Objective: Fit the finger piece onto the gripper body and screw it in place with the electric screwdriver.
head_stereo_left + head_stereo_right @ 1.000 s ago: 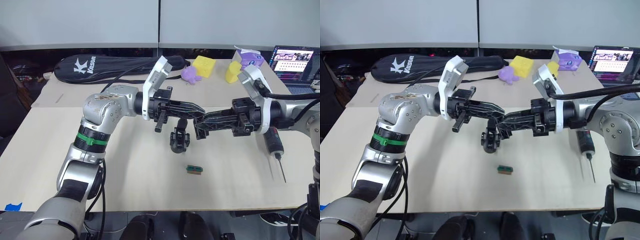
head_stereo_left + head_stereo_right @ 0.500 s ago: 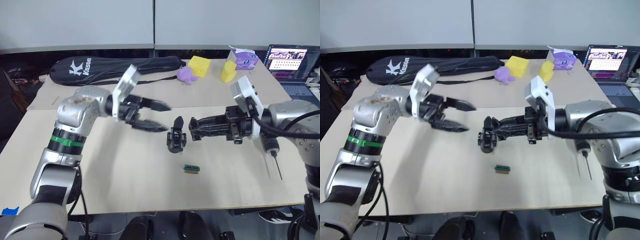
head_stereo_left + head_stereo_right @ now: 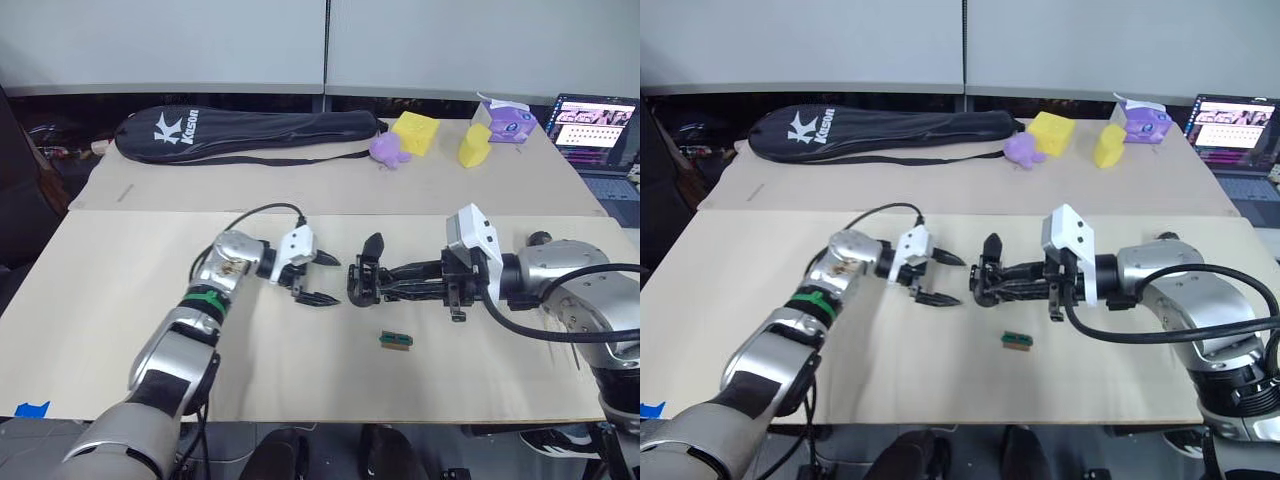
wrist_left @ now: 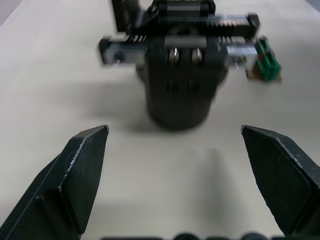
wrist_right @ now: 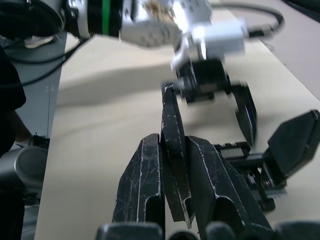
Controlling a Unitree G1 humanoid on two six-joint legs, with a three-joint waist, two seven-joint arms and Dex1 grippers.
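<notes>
Both grippers sit low over the middle of the tan table [image 3: 120, 300] in the head views. Near centre frame, the right gripper [image 3: 372, 285] reaches toward the left with its two fingers pressed together on the finger piece [image 5: 174, 150], a thin black wedge that the right wrist view shows pinched upright between them. Its tip is at the gripper body [image 3: 366, 276], a small black block standing at the centre of the frame with one pointed finger sticking up. Just left of that block, the left gripper [image 3: 322, 280] has its fingers spread wide, holding nothing, and points at the block from close by without touching it; the left wrist view shows the block between the two spread tips. A tiny green block [image 3: 396, 340] lies on the table just below and to the right of the gripper body. Along the upper part of the frame lie a black racket bag [image 3: 250, 132], yellow foam shapes [image 3: 414, 132], a purple toy [image 3: 386, 149] and, at the upper right, a laptop [image 3: 597, 125].
</notes>
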